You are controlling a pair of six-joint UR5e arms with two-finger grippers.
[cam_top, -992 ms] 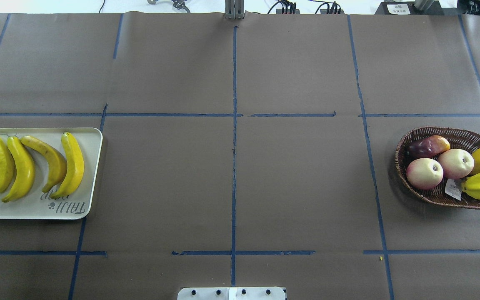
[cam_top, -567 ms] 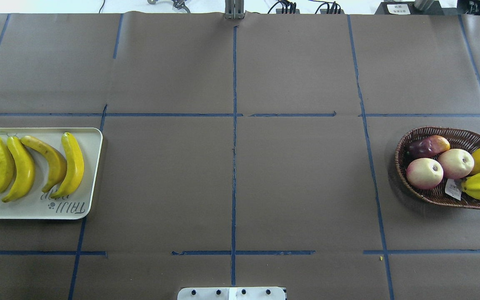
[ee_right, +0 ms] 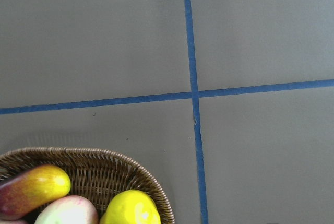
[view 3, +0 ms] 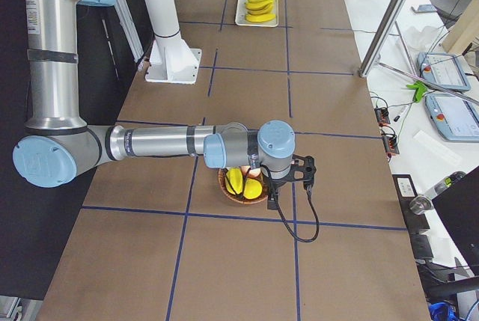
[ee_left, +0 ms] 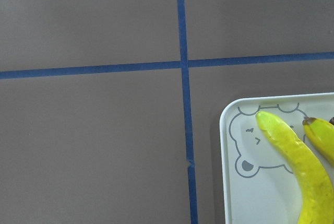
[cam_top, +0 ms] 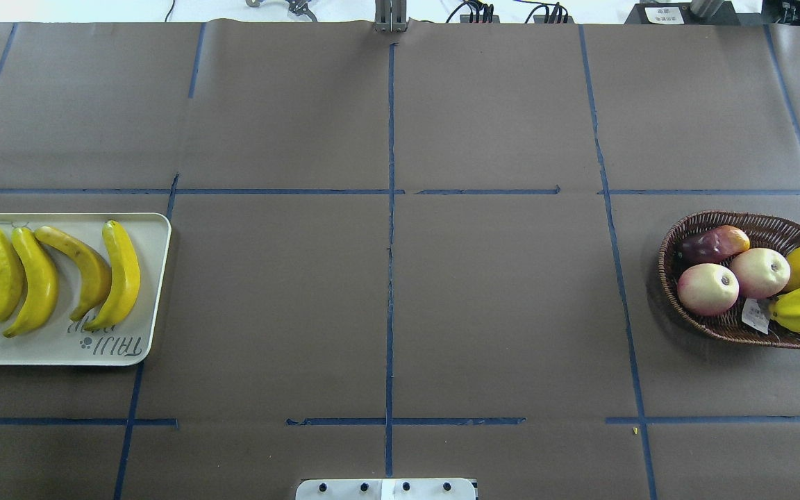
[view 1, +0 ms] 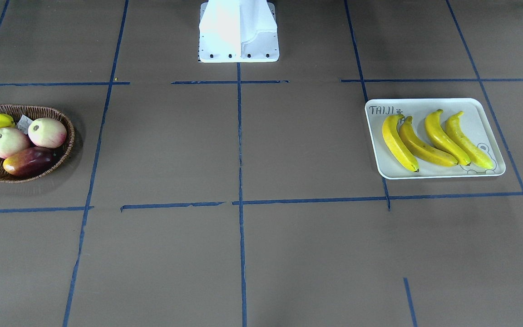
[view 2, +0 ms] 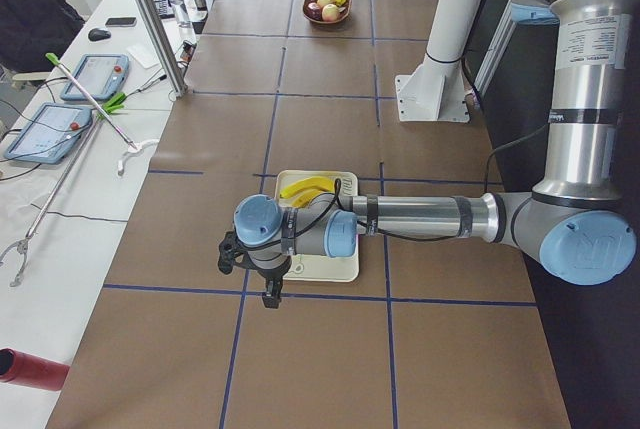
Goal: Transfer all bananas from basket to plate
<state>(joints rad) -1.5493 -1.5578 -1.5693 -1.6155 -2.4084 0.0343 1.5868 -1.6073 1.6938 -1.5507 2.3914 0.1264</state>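
four bananas [cam_top: 39, 278] are lying on one plate [cam_top: 25, 351], five other fruits [cam_top: 707, 289] in one basket [cam_top: 719, 330]. left gripper [view 2: 268, 294] and right gripper [view 3: 271, 200]: holding nothing, cannot tell whether open or closed.

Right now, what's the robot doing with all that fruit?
It looks just about done. All four bananas lie side by side on the white plate, and the basket holds only other fruit, no bananas. The left arm hangs near the plate and the right arm over the basket; neither seems to be carrying anything.
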